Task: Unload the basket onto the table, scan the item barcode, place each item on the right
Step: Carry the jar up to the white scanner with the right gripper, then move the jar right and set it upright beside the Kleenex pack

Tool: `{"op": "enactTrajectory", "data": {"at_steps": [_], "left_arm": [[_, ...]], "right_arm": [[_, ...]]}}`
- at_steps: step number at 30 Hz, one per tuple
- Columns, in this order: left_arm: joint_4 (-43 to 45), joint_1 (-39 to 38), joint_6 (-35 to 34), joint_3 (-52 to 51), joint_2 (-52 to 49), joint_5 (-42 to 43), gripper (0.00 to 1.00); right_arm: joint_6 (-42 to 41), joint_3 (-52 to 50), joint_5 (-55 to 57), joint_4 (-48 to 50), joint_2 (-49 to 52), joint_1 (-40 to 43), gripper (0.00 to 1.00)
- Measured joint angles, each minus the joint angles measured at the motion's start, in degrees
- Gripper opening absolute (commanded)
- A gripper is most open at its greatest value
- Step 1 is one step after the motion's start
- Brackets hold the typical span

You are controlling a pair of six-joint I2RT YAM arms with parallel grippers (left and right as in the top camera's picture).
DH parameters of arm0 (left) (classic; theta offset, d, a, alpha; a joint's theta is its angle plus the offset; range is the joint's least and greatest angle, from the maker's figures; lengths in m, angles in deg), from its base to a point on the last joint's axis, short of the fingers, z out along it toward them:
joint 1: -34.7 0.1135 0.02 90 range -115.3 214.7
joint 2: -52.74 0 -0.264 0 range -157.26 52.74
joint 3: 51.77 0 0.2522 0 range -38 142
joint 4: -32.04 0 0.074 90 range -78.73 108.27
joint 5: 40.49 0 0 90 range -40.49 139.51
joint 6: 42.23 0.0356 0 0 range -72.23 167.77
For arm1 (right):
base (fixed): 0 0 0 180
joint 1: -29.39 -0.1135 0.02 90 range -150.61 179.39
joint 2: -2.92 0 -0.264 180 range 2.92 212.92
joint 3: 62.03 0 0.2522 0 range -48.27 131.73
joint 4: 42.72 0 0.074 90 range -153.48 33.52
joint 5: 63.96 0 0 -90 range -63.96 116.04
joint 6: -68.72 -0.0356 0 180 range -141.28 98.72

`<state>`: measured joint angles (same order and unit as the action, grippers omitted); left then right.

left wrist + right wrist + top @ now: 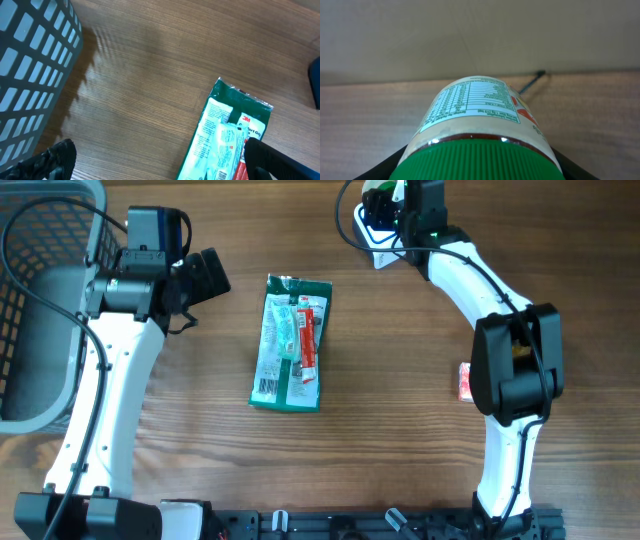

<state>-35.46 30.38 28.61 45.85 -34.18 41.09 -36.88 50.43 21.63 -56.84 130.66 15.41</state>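
Holding check: your right claw is clamped on the green-lidded jar at the far edge of the worktop, nutrition label facing its wrist camera | your left claw hangs spread wide, gripping nothing, between the basket and the green packet lying flat mid-worktop.

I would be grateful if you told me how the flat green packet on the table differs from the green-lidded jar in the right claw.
The flat green plastic packet lies loose on the wooden table; the round jar with the green ribbed lid is gripped in the right claw. The packet is thin and rectangular; the jar is cylindrical. Both are partly green and carry printed labels.
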Motion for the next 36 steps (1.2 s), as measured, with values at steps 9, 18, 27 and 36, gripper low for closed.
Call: {"op": "enactTrajectory", "data": {"at_steps": [9,18,27,36], "left_arm": [[0.0,0.0,0.0,0.0,0.0,0.0,1.00],[0.0,0.0,0.0,0.0,0.0,0.0,1.00],[0.0,0.0,0.0,0.0,0.0,0.0,1.00],[0.0,0.0,0.0,0.0,0.0,0.0,1.00]], "right_arm": [[-0.2,0.0,0.0,2.1,2.3,0.0,0.04],[5.2,0.0,0.0,4.1,2.0,0.0,0.04],[7.0,-0.8,0.0,-19.3,-18.4,0.2,0.05],[6.7,0.5,0.0,-53.0,-34.0,2.5,0.13]]}}
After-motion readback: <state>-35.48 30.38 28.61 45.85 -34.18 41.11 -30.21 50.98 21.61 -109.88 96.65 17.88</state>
